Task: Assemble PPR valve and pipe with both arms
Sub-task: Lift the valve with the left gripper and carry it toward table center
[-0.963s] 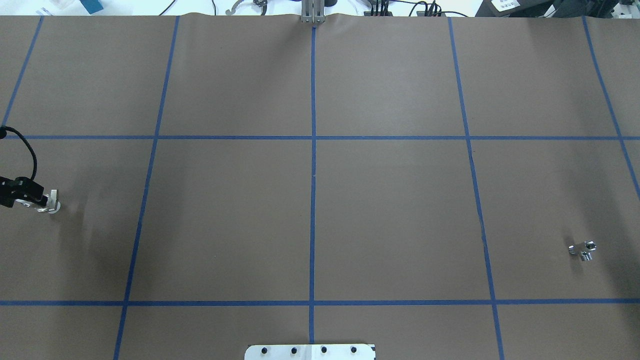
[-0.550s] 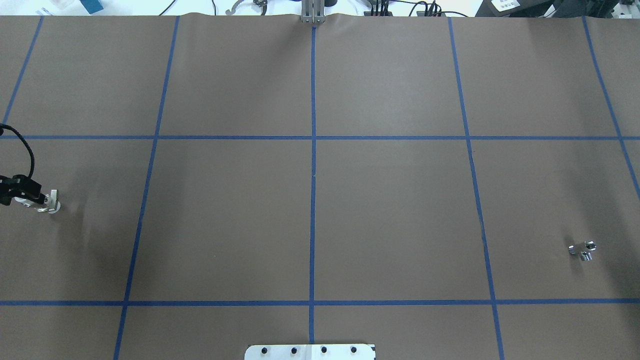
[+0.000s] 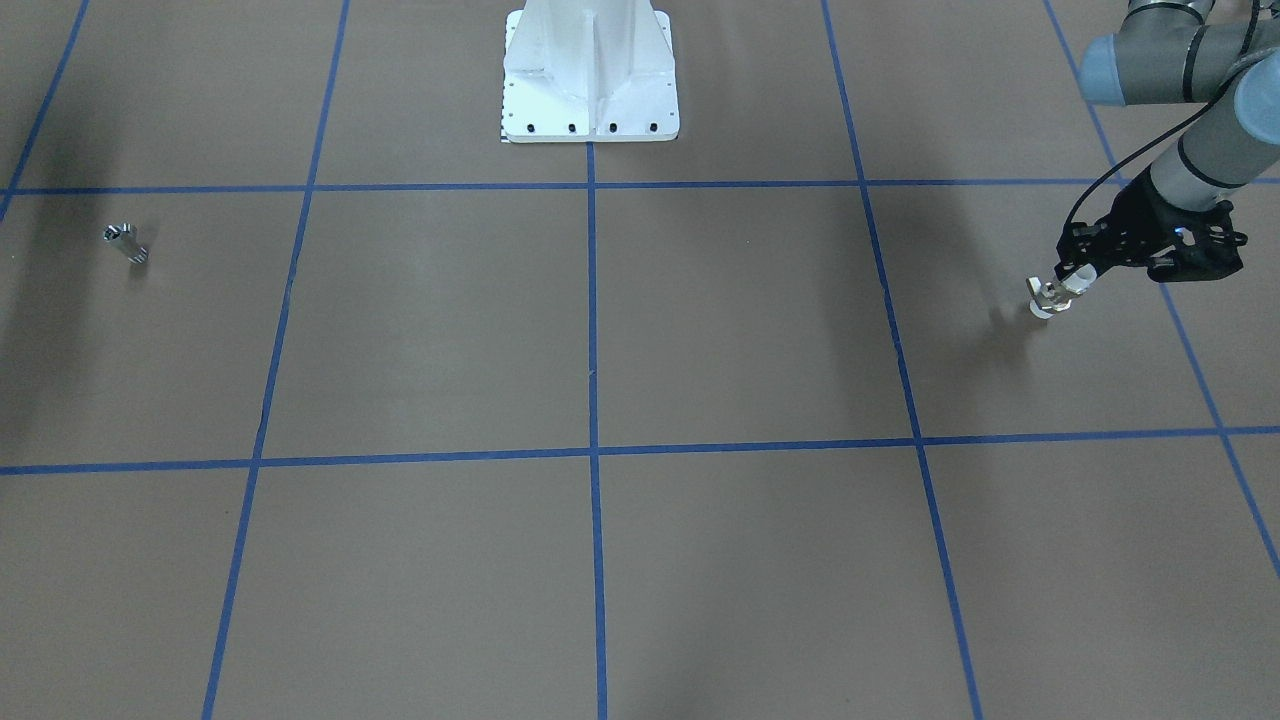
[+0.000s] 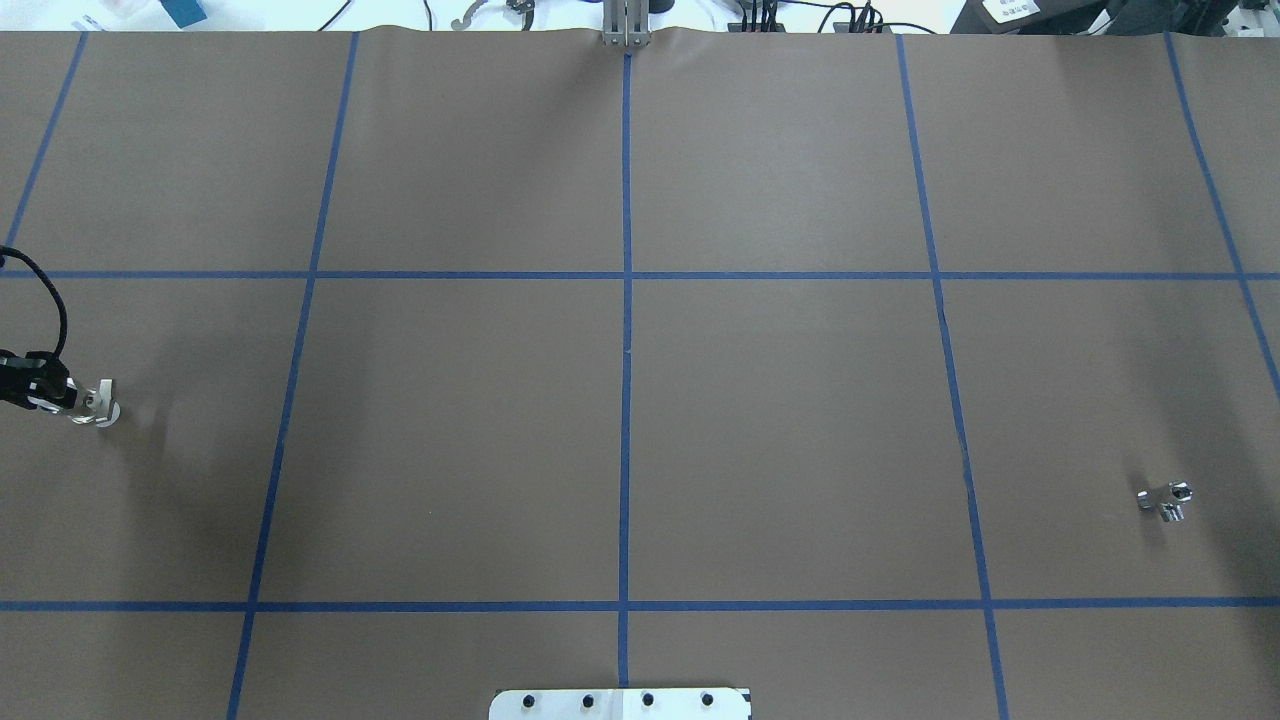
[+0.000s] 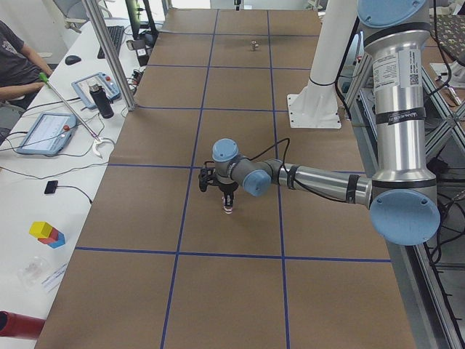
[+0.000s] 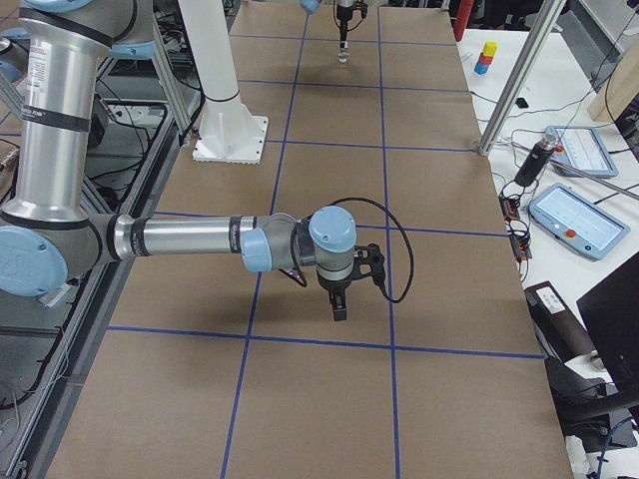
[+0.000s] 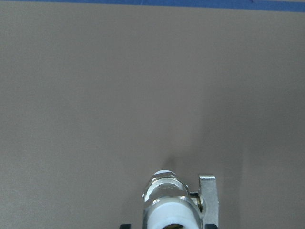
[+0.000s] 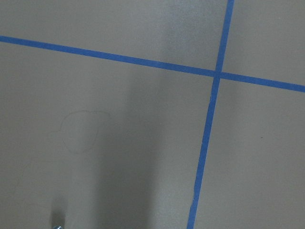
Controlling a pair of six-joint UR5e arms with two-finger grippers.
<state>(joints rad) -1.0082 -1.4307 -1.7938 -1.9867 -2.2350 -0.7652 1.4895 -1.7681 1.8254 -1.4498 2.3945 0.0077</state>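
Observation:
The PPR valve [image 4: 100,408] is white with metal rings and a side handle. It stands upright at the table's left end, and also shows in the front view [image 3: 1050,297] and the left wrist view [image 7: 170,198]. My left gripper [image 3: 1073,275] is closing on its upper white end. The pipe [image 4: 1165,497] is a small shiny cylinder lying at the right end, seen in the front view too [image 3: 125,242]. My right gripper [image 6: 338,307] shows only in the exterior right view, hanging over the table. I cannot tell if it is open or shut.
The brown table cover carries a grid of blue tape lines [image 4: 625,350]. The white bolted pedestal [image 3: 590,70] stands at the robot's edge. An aluminium post [image 5: 109,58], tablets and a seated operator [image 5: 18,58] are along the far side.
In the overhead view the left gripper's black body has drawn back toward the left edge. The valve stays at the same spot. The pipe has not moved.

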